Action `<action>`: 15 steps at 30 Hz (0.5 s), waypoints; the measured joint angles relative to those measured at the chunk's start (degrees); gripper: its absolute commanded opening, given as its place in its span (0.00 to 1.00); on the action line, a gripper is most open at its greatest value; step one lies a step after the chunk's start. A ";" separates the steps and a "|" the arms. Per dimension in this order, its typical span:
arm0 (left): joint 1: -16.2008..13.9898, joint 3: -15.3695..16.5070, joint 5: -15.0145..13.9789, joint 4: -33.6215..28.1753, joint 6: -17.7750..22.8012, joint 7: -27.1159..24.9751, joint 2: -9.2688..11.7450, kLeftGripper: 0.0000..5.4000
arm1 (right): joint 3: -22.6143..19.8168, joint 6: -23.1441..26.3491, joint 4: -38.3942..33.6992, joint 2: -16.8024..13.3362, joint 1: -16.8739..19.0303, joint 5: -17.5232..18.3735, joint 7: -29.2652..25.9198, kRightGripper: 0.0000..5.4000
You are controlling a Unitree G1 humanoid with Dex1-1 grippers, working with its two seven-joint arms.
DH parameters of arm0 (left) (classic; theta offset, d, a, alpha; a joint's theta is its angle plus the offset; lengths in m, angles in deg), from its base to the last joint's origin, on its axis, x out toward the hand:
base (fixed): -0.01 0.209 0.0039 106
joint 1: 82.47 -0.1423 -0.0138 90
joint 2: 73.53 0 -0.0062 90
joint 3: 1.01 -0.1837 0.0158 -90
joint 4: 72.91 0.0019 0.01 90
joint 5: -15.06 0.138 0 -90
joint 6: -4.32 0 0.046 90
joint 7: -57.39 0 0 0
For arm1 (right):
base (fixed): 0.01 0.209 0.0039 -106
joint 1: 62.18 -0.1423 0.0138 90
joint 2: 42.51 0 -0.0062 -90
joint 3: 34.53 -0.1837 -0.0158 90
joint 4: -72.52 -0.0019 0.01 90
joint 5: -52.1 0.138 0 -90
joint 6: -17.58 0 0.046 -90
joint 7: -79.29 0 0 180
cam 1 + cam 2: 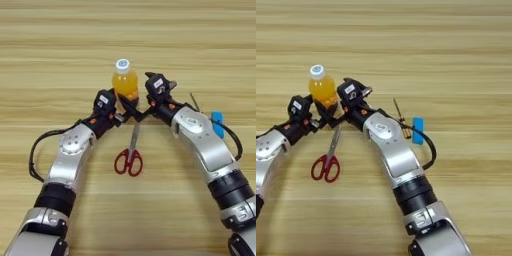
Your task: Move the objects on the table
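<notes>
My left end effector [121, 111] and right end effector [145, 109] met just under the juice bottle [124, 80]; the left was partly shut, though I couldn't tell its hold, and the right open. The scissors [130, 152] lay just in front of both on the desk [60, 40], screwdriver [398, 113] and blue block [417, 130] right of my right one. Best to close the open right one low on the bottle's base, clear of the scissor blades.

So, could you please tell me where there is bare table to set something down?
The far half of the table, beyond the orange-juice bottle, is bare, as is the near strip below the scissors between the arms. It is crowded at the bottle, where the left gripper and right gripper meet; the screwdriver and blue block sit right.
</notes>
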 measured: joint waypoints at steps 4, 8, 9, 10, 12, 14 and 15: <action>-0.98 -1.37 0.12 -0.47 0.01 -1.32 0.05 0.62 | 0.59 -0.04 -1.07 -0.01 0.12 -0.24 0.04 1.00; -1.45 -2.16 0.22 -0.96 0.01 -2.00 0.34 0.62 | 0.99 -0.10 -1.08 -0.06 0.42 -0.70 0.14 1.00; -1.51 -2.30 0.23 -1.06 0.01 -2.04 0.39 0.62 | 1.08 -0.11 -1.07 -0.05 0.57 -0.81 0.15 1.00; -1.57 -2.49 0.23 -1.17 0.01 -2.08 0.37 0.62 | 1.17 -0.11 -1.06 -0.05 0.75 -0.87 0.15 1.00; -1.59 -2.65 0.23 -1.25 0.01 -2.13 0.37 0.62 | 1.22 -0.11 -1.06 -0.05 0.78 -0.89 0.15 1.00; -1.69 -2.88 0.22 -1.50 0.01 -2.18 0.39 0.62 | 1.35 -0.13 -1.06 -0.04 0.82 -0.91 0.15 1.00; -1.73 -2.92 0.22 -1.53 0.01 -2.20 0.40 0.62 | 1.49 -0.14 -1.06 -0.04 0.86 -0.93 0.13 1.00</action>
